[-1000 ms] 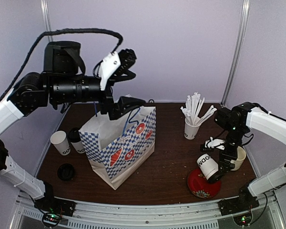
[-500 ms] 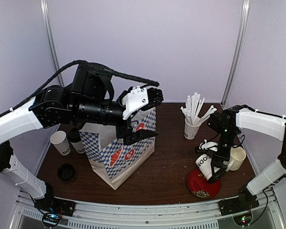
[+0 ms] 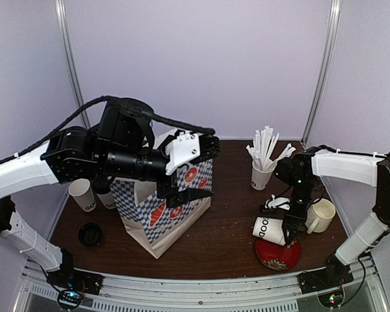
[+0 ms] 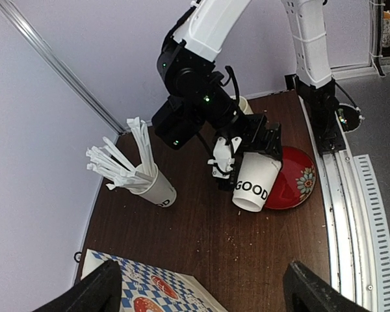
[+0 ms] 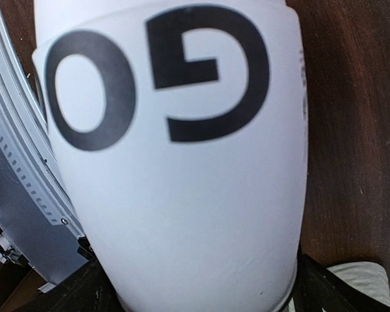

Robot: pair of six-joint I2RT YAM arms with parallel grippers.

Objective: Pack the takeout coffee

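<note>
- Since a second ago, the left gripper (image 4: 205, 273) has swung down from above the checkered paper bag (image 3: 153, 218) to its mouth; jaws spread wide, holding nothing.
- The right gripper (image 4: 248, 158) has tipped its paper cup (image 3: 268, 227) nearly sideways, clamped around it, over the left edge of the red plate (image 3: 281, 257).
- The left wrist view reads "GOOD" on that cup; the right wrist view shows only "GO".
- Only the top view shows two more cups left of the bag: one unlidded (image 3: 82, 194), one lidded (image 3: 104, 192).
</note>
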